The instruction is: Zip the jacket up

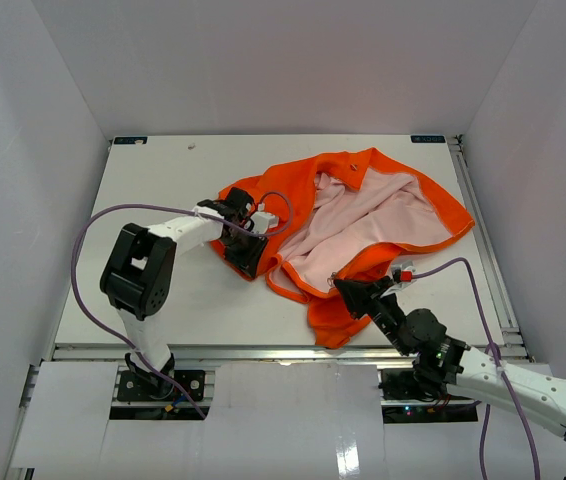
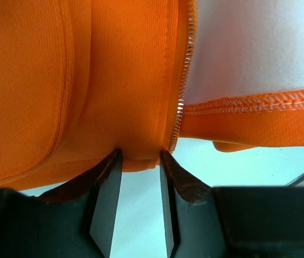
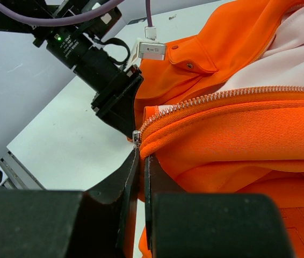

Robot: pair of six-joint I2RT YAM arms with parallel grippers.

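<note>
1. Straddling the left edge of the jacket (image 1: 363, 225) with the left gripper (image 2: 139, 157): fingers (image 2: 108, 204) partly spread, a fold of orange hem poking in between the tips and touching both.
2. Running down that fold to the right-hand fingertip: a line of zipper teeth (image 2: 180, 91) (ending just at the tip).
3. Pinching a corner of the jacket's near hem with the right gripper (image 3: 141, 153): fingers (image 3: 126, 185) pressed almost together, only a thin slit between them, with a small metal zipper end (image 3: 136, 140) right at the tips.
4. Lying opened on the white table (image 1: 163, 180), right of centre, pink lining (image 1: 403, 215) facing up and orange edging around it. Left gripper at its left side, right gripper at its near edge, the two close but apart.
5. Hard to make out: how firmly the left fingers bear on the hem, and whether the metal piece is a slider or a stop.
6. Cut off in both wrist views: most of the jacket. Hidden in the overhead view: the left fingertips, behind the gripper body and folds.
</note>
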